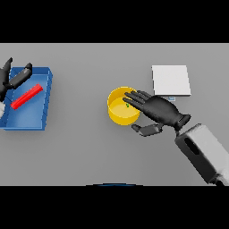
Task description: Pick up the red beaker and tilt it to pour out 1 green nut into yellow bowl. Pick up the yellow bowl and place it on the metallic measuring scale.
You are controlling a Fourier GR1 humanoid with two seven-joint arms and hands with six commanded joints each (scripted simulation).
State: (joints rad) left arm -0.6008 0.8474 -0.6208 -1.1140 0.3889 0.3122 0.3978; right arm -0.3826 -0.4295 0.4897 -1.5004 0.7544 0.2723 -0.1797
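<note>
Our right hand [162,111] reaches in from four o'clock and sits over the right side of the bowl [120,112], which stands near the centre of the surface [80,147]. Its fingers [136,99] lie stretched across the rim, mostly straight, with the thumb [145,130] low at the bowl's five o'clock side; nothing is clasped yet. A small green speck, which we take for the nut [127,105], shows inside the bowl just under the fingertips, so the pour looks done and the lift is what remains.

The scale [170,80] lies at two o'clock from the bowl, close by but apart from it.

Our left hand [13,78] rests idle at the far nine o'clock edge, fingers relaxed, over the blue tray [38,118] where the red beaker [26,96] lies on its side.

The risk we see: the hold is one-sided. If fingers and thumb close on the rim alone, the bowl may tip or slide away toward nine o'clock, and the nut could spill. A tilted carry might also land the bowl half off the scale.
</note>
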